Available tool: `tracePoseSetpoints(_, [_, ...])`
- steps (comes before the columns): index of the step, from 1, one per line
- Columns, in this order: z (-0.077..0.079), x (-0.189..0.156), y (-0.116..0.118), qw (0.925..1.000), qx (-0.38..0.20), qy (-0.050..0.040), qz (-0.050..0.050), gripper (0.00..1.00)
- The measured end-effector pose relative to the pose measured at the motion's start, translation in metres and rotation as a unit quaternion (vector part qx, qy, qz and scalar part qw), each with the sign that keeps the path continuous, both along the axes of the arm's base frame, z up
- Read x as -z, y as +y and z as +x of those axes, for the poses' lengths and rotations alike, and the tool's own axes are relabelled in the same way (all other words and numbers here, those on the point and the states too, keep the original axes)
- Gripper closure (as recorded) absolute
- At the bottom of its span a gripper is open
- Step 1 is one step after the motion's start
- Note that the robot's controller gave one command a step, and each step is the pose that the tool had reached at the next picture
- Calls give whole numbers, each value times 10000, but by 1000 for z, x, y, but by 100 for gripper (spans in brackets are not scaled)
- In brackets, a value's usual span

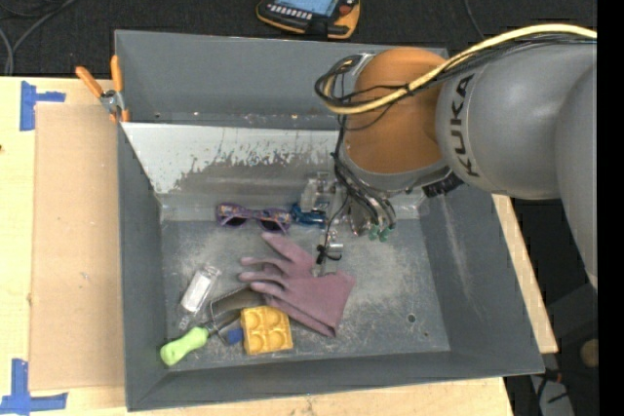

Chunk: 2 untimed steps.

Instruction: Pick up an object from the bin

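From my seat the gripper (331, 251) hangs low at the middle of the bin (468, 307), its tip right at the 12 o'clock edge of a limp mauve glove (307, 292) that sprawls from the centre toward 6 o'clock. I can't tell whether it touches the rubber or hovers just above, and I can't tell whether the claw is open or closed, since the orange wrist cover and cables crowd that spot. The glove is the nearest thing to pick, and my main worry is its softness: a pinch on the thin edge could catch only a fold, and I'd expect that fold to slide out on the lift. A small blue thing (310, 216) sits just beside the gripper at 11 o'clock, with purple sunglasses (253, 216) beyond it at 10 o'clock. A sideways drift there could knock either, or close on the wrong item. The glove's lower corner lies close to a yellow block (265, 330) at 7 o'clock, so a dragging lift might sweep the block into the green-handled tool (185, 344) near it. Pressing down too hard would jam the tip on the bin floor — the glove gives no cushion.
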<state>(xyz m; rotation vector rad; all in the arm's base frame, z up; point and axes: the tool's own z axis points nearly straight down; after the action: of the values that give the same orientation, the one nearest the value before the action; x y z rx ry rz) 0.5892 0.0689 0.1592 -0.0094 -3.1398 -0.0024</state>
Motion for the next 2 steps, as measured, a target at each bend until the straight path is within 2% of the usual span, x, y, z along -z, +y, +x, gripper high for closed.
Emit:
tracePoseSetpoints(1, [0,0,0,10000,0,0,0,0])
tracePoseSetpoints(2, [-27,90,-27,9995,-306,24,6,100])
